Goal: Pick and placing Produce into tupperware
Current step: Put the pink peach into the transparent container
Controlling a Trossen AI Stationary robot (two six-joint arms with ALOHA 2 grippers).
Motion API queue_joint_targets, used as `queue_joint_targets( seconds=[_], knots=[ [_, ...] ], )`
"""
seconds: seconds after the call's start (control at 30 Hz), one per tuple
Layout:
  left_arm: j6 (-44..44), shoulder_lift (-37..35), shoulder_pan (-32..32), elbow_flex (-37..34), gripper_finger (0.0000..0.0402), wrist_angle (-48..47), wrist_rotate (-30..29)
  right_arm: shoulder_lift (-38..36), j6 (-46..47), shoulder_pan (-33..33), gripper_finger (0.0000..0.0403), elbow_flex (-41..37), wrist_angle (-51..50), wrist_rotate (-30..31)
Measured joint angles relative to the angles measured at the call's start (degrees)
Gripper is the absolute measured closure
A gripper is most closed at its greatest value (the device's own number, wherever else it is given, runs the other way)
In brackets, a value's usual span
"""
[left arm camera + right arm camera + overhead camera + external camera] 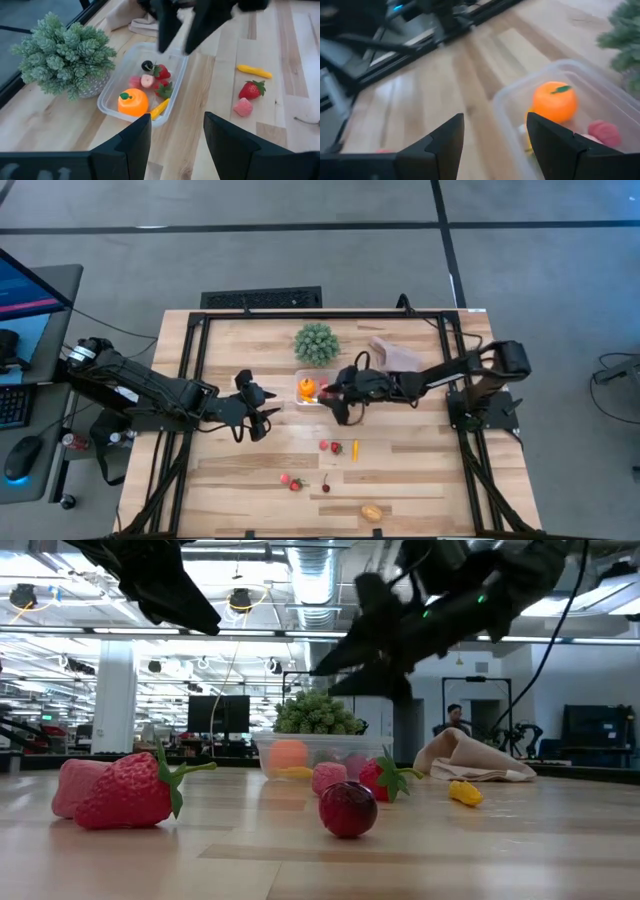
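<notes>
The clear tupperware (312, 391) stands mid-table and holds an orange (133, 102), strawberries (161, 72), a pink piece and a yellow piece. More produce lies loose on the table nearer the front: a strawberry (336, 448), a yellow piece (355, 450), a cherry (325, 485) and others. My right gripper (334, 402) hovers open just above the tupperware's right end, with nothing between its fingers (166, 30). My left gripper (267, 411) stands open to the left of the tupperware, raised off the table and holding nothing.
A green spiky plant (316, 343) stands just behind the tupperware, and a beige cloth (396, 355) lies at the back right. A yellow-orange piece (372, 512) sits near the front edge. A black frame (190, 360) runs round the tabletop.
</notes>
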Motion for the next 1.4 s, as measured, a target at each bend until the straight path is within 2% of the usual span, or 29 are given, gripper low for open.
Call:
queue_joint_targets(
  seconds=[0.17, 0.4, 0.6, 0.67, 0.8, 0.9, 0.97, 1.03, 1.2, 1.3, 1.4],
  knots=[
    [1.61, 0.00, 0.00, -0.04, 0.0228, 0.19, -0.03, -6.44, -3.51, 3.08, 0.0196, 0.00, -6.19, -0.07],
    [3.16, 0.00, 0.02, -0.07, 0.0228, 0.96, -1.23, -13.80, -3.65, 5.86, 0.0211, 0.00, -13.01, -0.05],
    [1.12, 0.02, 0.02, -0.07, 0.0228, 1.00, -2.12, -18.92, 2.69, 7.76, 0.0222, 0.00, -21.49, -0.21],
    [1.28, 0.02, 0.02, -0.07, 0.0228, 1.00, -1.35, -20.82, 6.99, 8.60, 0.0224, 0.00, -26.12, -2.43],
    [-0.13, 0.02, 0.02, -0.07, 0.0228, 1.15, -1.21, -24.40, 13.39, 10.31, 0.0225, 0.00, -36.18, -12.82],
    [-3.20, 0.79, 0.02, -0.07, 0.0228, 1.48, 0.15, -26.49, 17.57, 13.39, 0.0225, 0.00, -42.59, -13.82],
    [0.89, 2.15, 0.03, -0.89, 0.0228, 2.93, 3.71, -27.37, 17.93, 16.41, 0.0227, 0.00, -45.41, -11.41],
    [5.23, 3.65, 0.00, -2.27, 0.0228, 6.63, 7.74, -27.79, 17.28, 20.18, 0.0229, 0.00, -45.99, -6.48],
    [7.08, 8.08, 0.23, -5.64, 0.0228, 18.48, 11.49, -28.23, 19.43, 31.86, 0.0236, 0.02, -46.94, 13.82],
    [7.86, 10.28, 0.70, -6.68, 0.0228, 24.52, 12.69, -27.46, 25.07, 38.23, 0.0241, -0.16, -48.20, 25.68],
    [9.77, 13.04, 2.30, -6.75, 0.0228, 28.30, 17.32, -26.37, 32.22, 43.47, 0.0247, -0.30, -51.65, 33.79]
  ],
)
